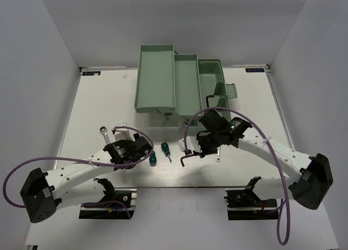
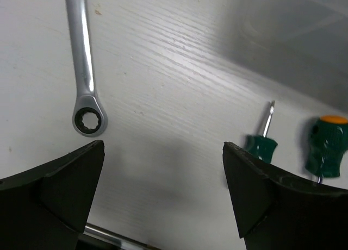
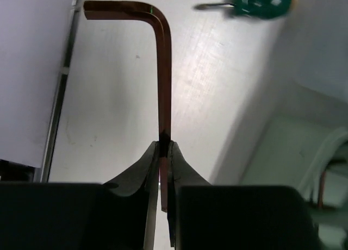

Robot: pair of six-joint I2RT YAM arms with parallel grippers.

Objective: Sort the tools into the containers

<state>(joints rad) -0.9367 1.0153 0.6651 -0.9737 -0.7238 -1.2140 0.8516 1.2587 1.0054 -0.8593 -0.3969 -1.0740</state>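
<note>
Black right jaws pinch a thin, coppery L-shaped hex key (image 3: 166,87); left jaws gape wide over seemingly wood-grained table (image 2: 179,87).

We see a white, wood-grained table (image 1: 98,98) carrying an opened pale green toolbox (image 1: 155,81). Nearer to us than the toolbox and off its left corner lies a silver wrench (image 1: 104,133), and straight in front of the toolbox lie two stubby green-handled screwdrivers (image 1: 153,158) (image 1: 165,150) just beside each other. Right of those, still in front of the toolbox, we make out a second wrench (image 1: 217,155), partly hidden, and a hex key (image 3: 163,70) pinched in the right tool (image 3: 165,145), and we cannot tell whether this key touches the table.
</note>
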